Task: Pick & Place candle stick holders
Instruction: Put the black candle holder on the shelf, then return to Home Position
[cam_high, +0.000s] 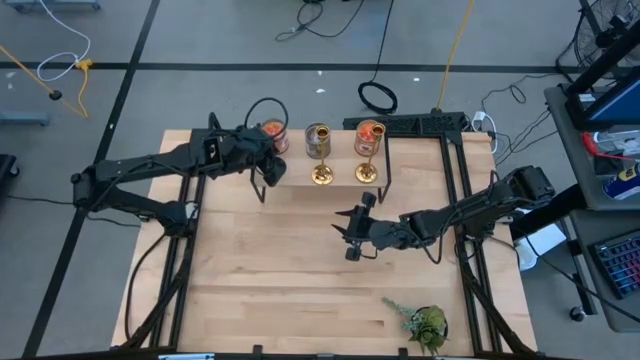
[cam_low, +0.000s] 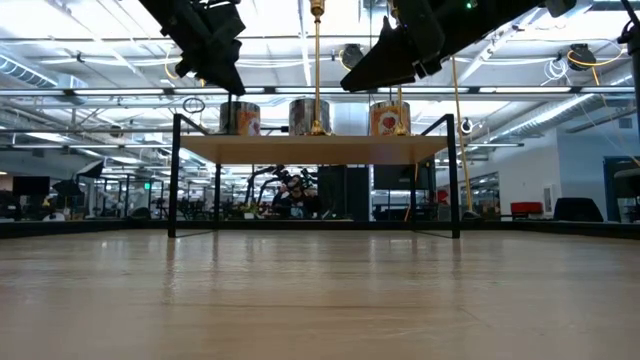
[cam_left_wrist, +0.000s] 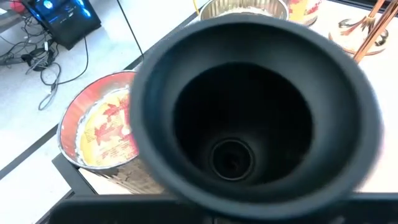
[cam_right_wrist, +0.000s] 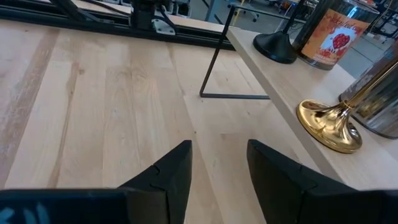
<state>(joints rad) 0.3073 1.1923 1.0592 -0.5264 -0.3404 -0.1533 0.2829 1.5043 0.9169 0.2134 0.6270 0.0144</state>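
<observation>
The black candlestick shows in the left wrist view as a wide dark cup (cam_left_wrist: 249, 106) seen from above. Its round base (cam_right_wrist: 273, 45) rests on the raised wooden shelf (cam_right_wrist: 280, 87) near the shelf's left end. My left gripper (cam_high: 266, 168) hangs right over it. Two gold candlesticks (cam_high: 321, 174) (cam_high: 365, 172) stand by their bases on the shelf's front edge; the nearer gold base also shows in the right wrist view (cam_right_wrist: 326, 124). My right gripper (cam_right_wrist: 217, 168) is open and empty above the table in front of the shelf (cam_high: 350, 236).
On the shelf stand two metal tins with orange-red labels (cam_high: 272, 135) (cam_high: 369, 133) and a silver-grey tin (cam_high: 318, 138) between them. The shelf's thin black legs (cam_right_wrist: 214, 62) stand on the table. A green sprig (cam_high: 425, 322) lies at the near right. Bare wood lies in front of the shelf.
</observation>
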